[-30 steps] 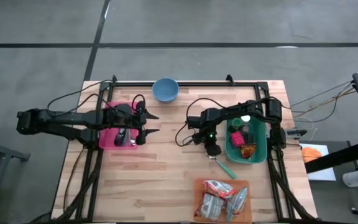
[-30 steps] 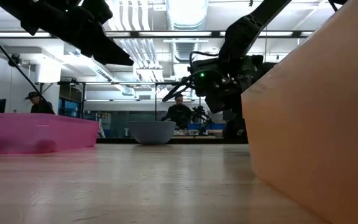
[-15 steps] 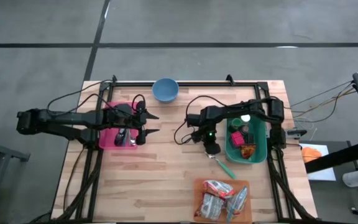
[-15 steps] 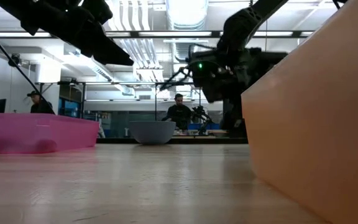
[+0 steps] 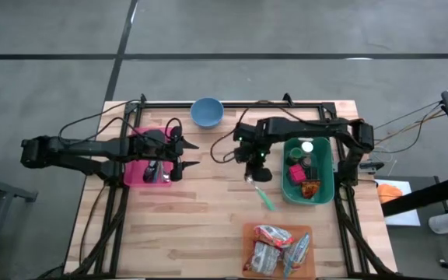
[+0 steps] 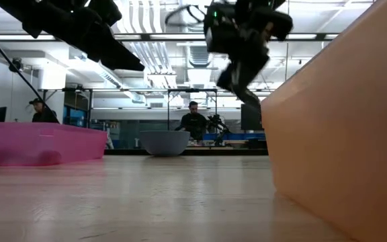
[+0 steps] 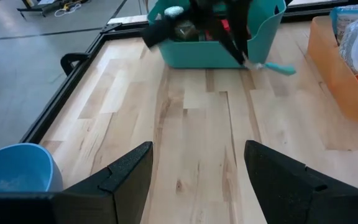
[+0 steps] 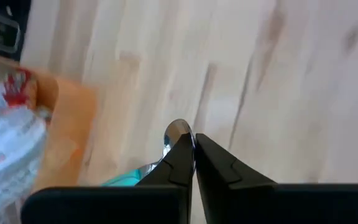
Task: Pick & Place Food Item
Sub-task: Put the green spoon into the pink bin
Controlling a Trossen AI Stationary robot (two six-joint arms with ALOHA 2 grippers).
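Observation:
A spoon (image 5: 263, 194) with a metal bowl and a teal handle hangs over the middle of the table, left of the teal bin (image 5: 329, 175). My right gripper (image 5: 253, 177) is shut on it. The left wrist view shows the spoon's teal handle (image 7: 279, 68) in front of the bin. Wrapped food packets (image 5: 277, 247) lie in an orange tray at the near edge. My left gripper (image 5: 187, 155) stands open and holds nothing, beside the pink bin (image 5: 138, 173). My right gripper pinches the spoon by its metal bowl, between its two fingers. The fingers slant down from above. Part of the metal bowl (image 8: 178, 130) sticks out past the fingertips, and the teal handle (image 8: 126, 180) runs off to one side. The spoon is lifted clear of the table.
A blue bowl (image 5: 207, 112) stands at the far edge. The teal bin holds several small items. The orange tray (image 6: 341, 134) fills the right of the low view. People stand in the room beyond the table. Bare wood lies between the two bins.
My right gripper has risen, most of it in the last half second, drifted toward the table's far left, and tipped. It has stayed shut on the spoon. The spoon, whose handle lay on the wood beside the teal bin, has been lifted clear.

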